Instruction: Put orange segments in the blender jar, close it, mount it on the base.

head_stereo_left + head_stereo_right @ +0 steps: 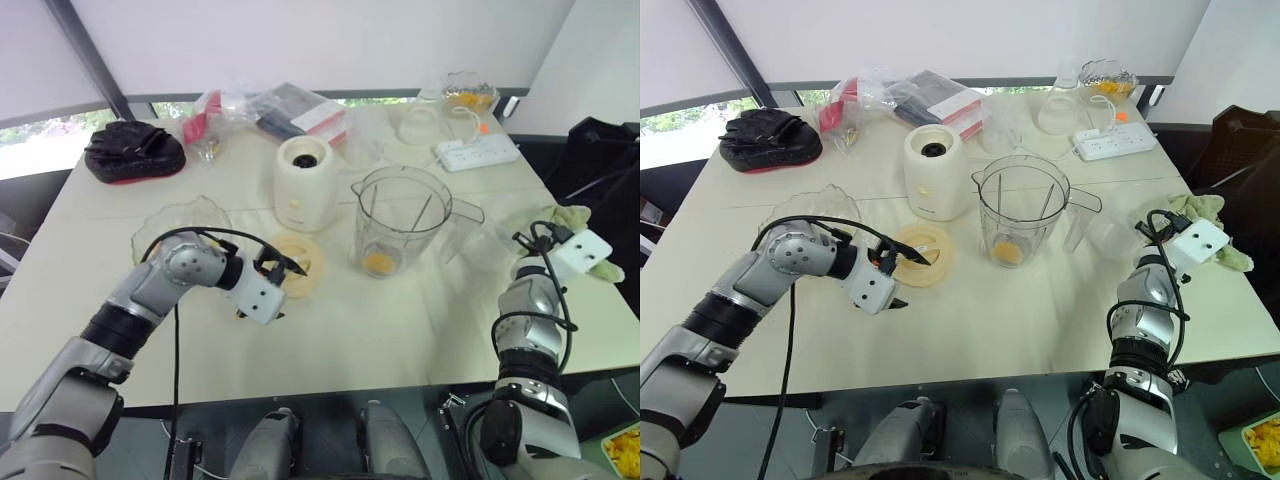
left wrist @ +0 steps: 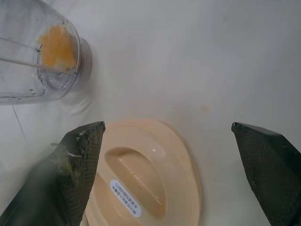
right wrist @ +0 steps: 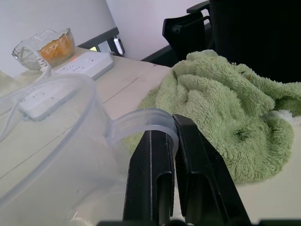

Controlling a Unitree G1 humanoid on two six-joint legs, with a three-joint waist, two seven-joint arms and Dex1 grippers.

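hovering open, left gripper (image 2: 164, 155) straddles cream lid (image 2: 146, 179)

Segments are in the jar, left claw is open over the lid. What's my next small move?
Probably lower the open left claw and close it on the flat cream-yellow round lid: the tall clear plastic jar stands uncovered with orange segments inside.

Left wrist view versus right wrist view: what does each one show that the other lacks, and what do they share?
Left wrist: the open left pincer over the cream lid, with the blender jar holding orange segments beyond. Right wrist: the shut right pincer by a clear jug, a green towel, a power strip, a glass bowl of orange pieces. Shared: the pale table.
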